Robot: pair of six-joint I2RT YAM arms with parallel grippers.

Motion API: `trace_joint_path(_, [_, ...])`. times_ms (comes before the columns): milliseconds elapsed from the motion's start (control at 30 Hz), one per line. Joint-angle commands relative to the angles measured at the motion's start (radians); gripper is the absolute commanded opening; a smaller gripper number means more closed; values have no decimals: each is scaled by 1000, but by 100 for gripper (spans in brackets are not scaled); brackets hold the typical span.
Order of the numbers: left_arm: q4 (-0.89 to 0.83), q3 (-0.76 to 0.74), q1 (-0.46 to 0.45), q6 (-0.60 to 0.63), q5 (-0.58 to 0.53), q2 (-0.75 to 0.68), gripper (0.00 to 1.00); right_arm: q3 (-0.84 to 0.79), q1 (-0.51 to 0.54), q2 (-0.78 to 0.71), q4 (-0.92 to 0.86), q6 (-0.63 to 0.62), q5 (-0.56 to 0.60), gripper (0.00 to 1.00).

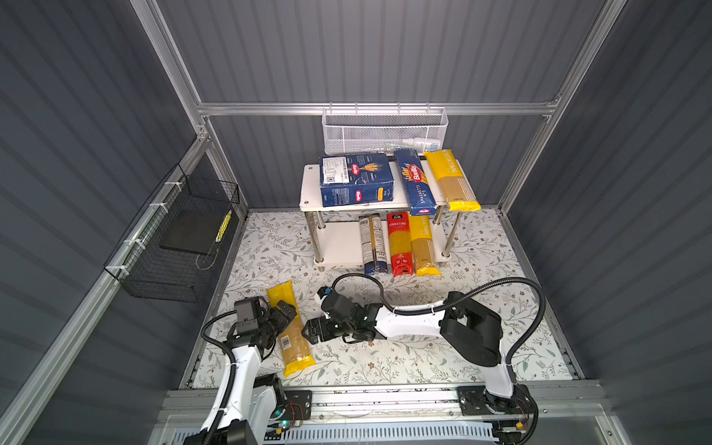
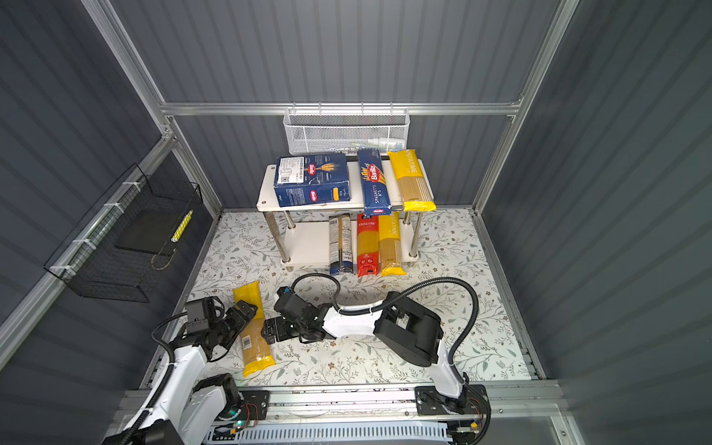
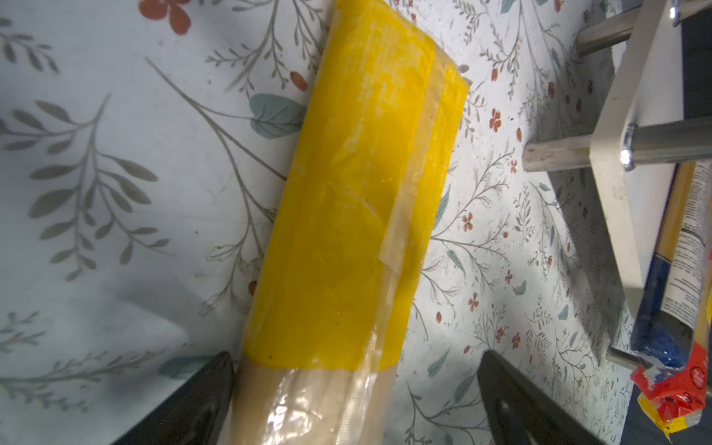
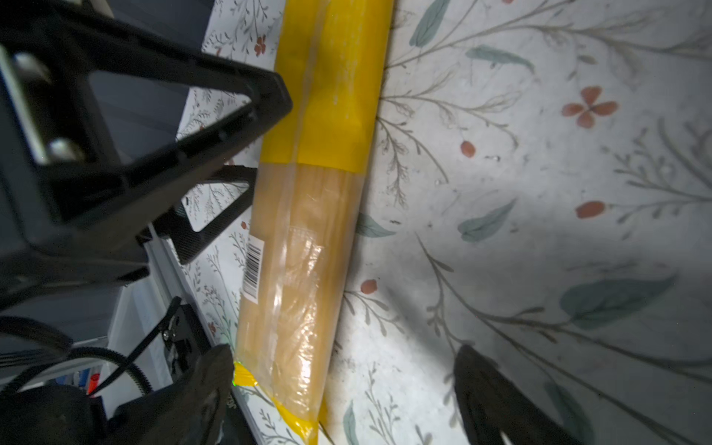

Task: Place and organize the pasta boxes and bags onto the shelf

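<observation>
Left gripper (image 3: 356, 358) hangs open astride the yellow-ended spaghetti packet (image 1: 294, 339), which lies flat on the floral tabletop (image 1: 385, 358), well apart from the shelf (image 1: 310, 185). Right gripper (image 4: 343, 350), jaws also spread wide and empty, sits just beside that packet.

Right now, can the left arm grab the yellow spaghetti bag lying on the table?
Probably yes. The left arm has its jaws open on either side of the yellow spaghetti bag on the table, and nothing lies on top of it.
</observation>
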Motion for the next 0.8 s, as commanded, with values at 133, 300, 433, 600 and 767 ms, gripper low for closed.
trace_joint_path(133, [45, 81, -5, 87, -48, 158, 100, 34, -3, 11, -118, -143, -23, 91])
trace_joint_path(300, [78, 97, -5, 99, -50, 211, 100, 70, 1, 36, -119, -133, -30, 91])
trace_joint_path(433, [129, 55, -5, 77, -4, 196, 100, 101, -1, 67, -87, -121, -39, 91])
trace_joint_path(600, [177, -9, -8, 40, 107, 141, 100, 121, -2, 104, -7, -81, -80, 91])
trace_joint_path(767, [135, -61, -10, 0, 129, 43, 100, 98, -6, 116, 56, -42, -94, 91])
